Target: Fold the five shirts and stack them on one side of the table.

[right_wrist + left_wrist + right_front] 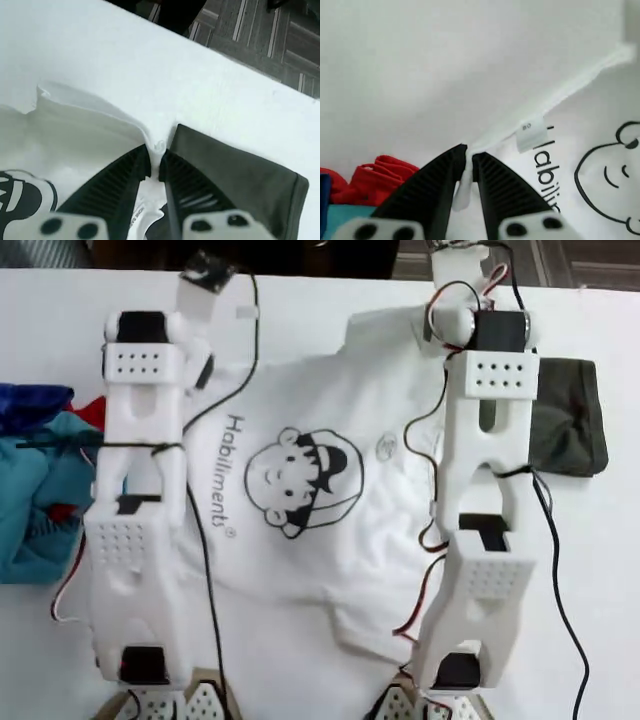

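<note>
White shirt point(320, 540) lies flat at table point(330, 300) centre, its sides hidden under the arms point(135, 530). Left hand point(468, 155) is clenched on its edge at 11 o'clock; right hand point(155, 155) pinches its edge at 1. Folded dark shirt point(570, 420) at 3, partly covered. Blue-red pile point(35, 490) at 9, cut off by the frame.

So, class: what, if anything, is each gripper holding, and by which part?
Both pinch the edge of the white shirt: the left gripper near the small sewn tag, the right gripper beside the dark folded shirt.
</note>
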